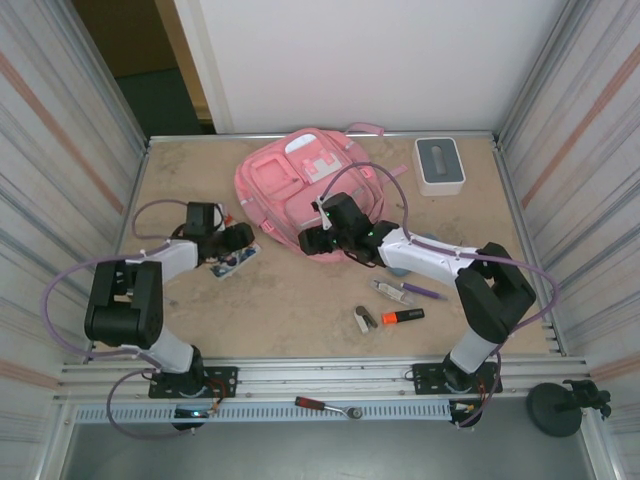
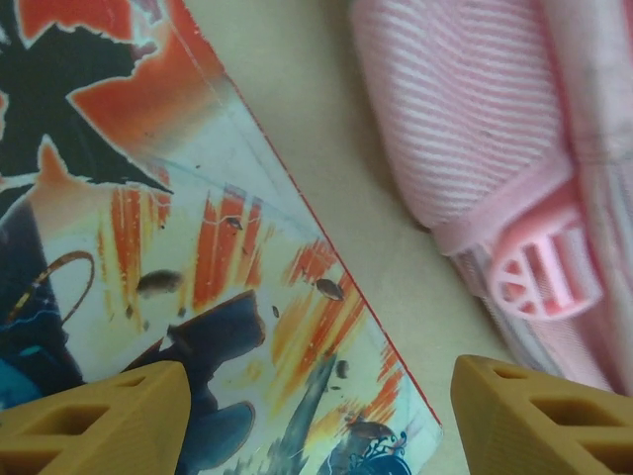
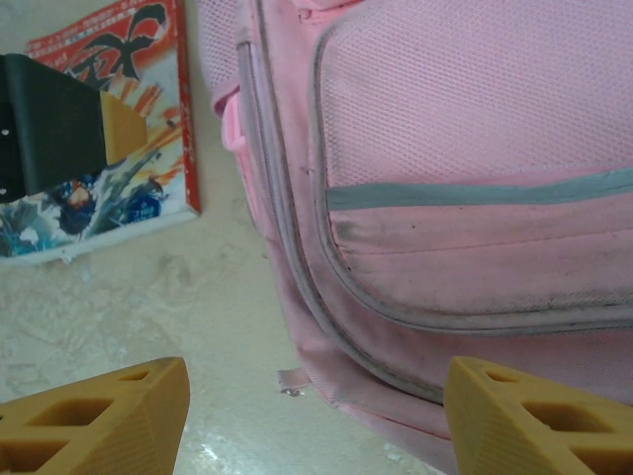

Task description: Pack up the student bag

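We found the student bag lying flat at the far middle of the table, front pockets up, with a white box well apart on its right. The left gripper hung low over a comic book that lay on the table just beside the bag's left edge. Its jaws stood wide and held nothing, one fingertip above the cover and the other just past the book's corner. The right gripper hovered at the bag's near edge, equally wide and empty, one finger over bare table and the other over pink fabric. We judged the book to be the main hazard: thin and flat against the board, it offered no edge to pinch, so closing fingers might skate it sideways, crease the cover, or push it under the bag. We could not tell whether any pocket was unzipped. If none was, carrying the book over would only press it against closed fabric. The bag was soft, so a grasp from the right might gather one loose fold and drag the whole bag instead of holding a mouth open. The two grippers also worked near each other and could clash. An orange highlighter and a purple pen lay near the right arm, where a careless sweep could scatter them.
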`<state>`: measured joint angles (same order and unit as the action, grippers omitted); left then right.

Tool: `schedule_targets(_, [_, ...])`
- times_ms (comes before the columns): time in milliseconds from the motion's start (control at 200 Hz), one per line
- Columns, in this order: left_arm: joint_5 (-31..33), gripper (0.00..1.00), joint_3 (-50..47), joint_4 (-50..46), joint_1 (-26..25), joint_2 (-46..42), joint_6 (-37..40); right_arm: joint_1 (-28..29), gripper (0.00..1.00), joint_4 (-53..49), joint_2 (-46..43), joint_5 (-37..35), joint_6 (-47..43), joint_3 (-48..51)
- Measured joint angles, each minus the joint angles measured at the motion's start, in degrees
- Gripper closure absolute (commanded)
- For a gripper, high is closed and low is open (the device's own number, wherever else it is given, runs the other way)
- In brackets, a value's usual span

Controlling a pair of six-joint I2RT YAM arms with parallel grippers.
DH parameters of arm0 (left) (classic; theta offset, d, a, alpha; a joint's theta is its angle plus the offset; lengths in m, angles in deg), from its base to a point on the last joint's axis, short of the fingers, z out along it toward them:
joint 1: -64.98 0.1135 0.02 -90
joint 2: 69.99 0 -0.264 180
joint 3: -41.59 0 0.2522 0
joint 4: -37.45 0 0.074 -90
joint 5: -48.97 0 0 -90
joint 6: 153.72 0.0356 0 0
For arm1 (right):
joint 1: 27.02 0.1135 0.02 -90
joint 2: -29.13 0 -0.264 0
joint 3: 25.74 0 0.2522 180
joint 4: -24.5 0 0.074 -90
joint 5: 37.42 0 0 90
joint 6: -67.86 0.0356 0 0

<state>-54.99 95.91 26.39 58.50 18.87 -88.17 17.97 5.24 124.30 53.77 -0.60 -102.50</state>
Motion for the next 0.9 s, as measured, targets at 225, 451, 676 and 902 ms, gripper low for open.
schedule_targets(225, [3.2, 0.32, -13.1, 9.9, -12.1, -9.7, -5.6, -1.5, 0.32, 0.2, -2.1, 0.5, 0.4, 2.6])
schedule_targets(451, [8.9, 0.21, -21.2, -4.4, -29.0, -34.5, -11.3, -3.5, 0.32, -0.1, -4.7, 6.3, 1.4, 4.7])
schedule_targets(676, [18.5, 0.15, -21.9, -17.9, -18.8, -54.3, -14.0, 4.3, 0.29, 3.7, 2.3, 12.7, 8.0, 4.0])
schedule_targets(902, [11.9, 0.21, -24.6, -21.7, -10.9, -47.3, -14.8, 7.8, 0.33, 6.1, 11.1, 14.0, 16.1, 3.0])
